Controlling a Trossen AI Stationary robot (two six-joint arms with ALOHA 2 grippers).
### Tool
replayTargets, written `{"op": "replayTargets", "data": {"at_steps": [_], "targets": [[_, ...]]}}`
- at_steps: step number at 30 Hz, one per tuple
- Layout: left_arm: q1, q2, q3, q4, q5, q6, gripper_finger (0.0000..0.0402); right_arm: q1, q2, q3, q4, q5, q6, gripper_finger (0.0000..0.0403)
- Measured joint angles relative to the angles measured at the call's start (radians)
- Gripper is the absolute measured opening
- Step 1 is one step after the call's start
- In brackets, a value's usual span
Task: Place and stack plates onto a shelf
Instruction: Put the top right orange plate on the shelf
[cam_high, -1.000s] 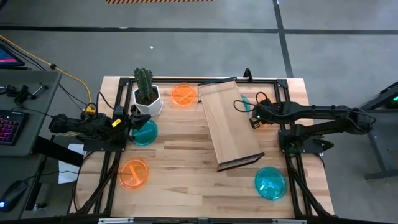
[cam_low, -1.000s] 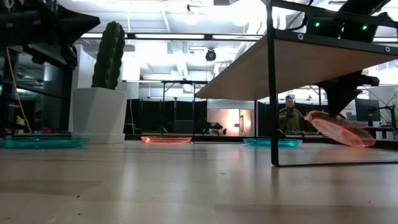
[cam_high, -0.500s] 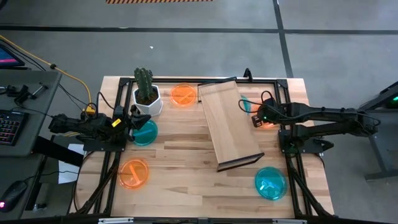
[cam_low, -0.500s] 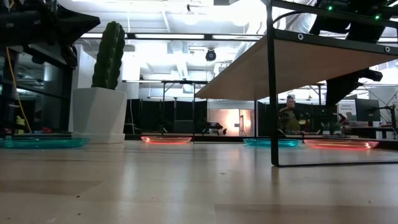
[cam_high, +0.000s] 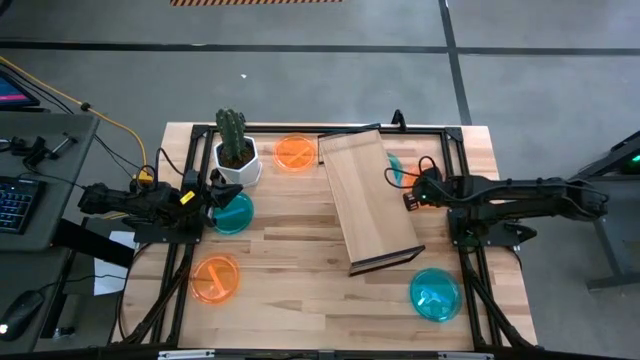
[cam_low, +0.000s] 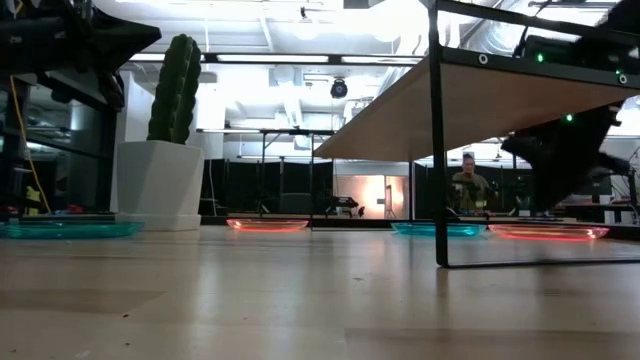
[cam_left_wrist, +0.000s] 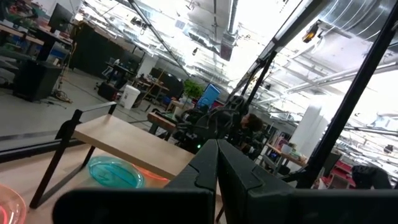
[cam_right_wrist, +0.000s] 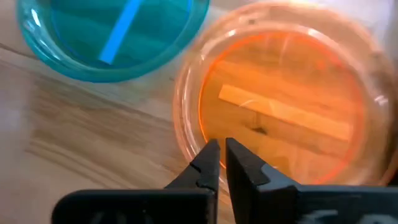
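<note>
My right gripper (cam_high: 412, 197) is down at the table to the right of the shelf (cam_high: 367, 200), starting to open over an orange plate (cam_right_wrist: 280, 112). That plate lies flat next to a teal plate (cam_right_wrist: 112, 31), which also shows in the high view (cam_high: 395, 166). My left gripper (cam_high: 214, 200) is shut and empty beside another teal plate (cam_high: 235, 214). Other plates lie flat on the table: orange at the far side (cam_high: 295, 152), orange at the near left (cam_high: 215, 278), teal at the near right (cam_high: 435, 293). My right gripper is over the orange plate, near the rim (cam_right_wrist: 198, 140) on the side nearest the wrist. Both fingertips are above the plate, inside its rim. The fingers slant down at it. The plate lies flat on the table (cam_low: 548, 231).
A white pot with a cactus (cam_high: 237, 160) stands at the far left, close to my left gripper. The shelf's dark legs (cam_low: 437, 150) stand between the middle of the table and the right-hand plates. A person (cam_low: 470, 190) is in the room far behind.
My right gripper has come down and a little toward the table's near edge. The orange plate, which was lifted and tilted a second ago, now lies flat on the table beside the teal plate.
</note>
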Motion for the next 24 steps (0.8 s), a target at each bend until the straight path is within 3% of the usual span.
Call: {"op": "replayTargets", "data": {"at_steps": [7,12,24], "targets": [[0.000,0.000,0.000,0.000,0.000,0.000,0.0000,-0.009,0.000,-0.076,0.209,-0.016,-0.044,0.0118],[0.000,0.000,0.000,0.000,0.000,0.000,0.0000,-0.008,0.000,-0.079,0.244,-0.016,-0.079,0.0175],[0.000,0.000,0.000,0.000,0.000,0.002,0.0000,-0.008,0.105,-0.079,0.310,-0.006,-0.167,0.0188]]}}
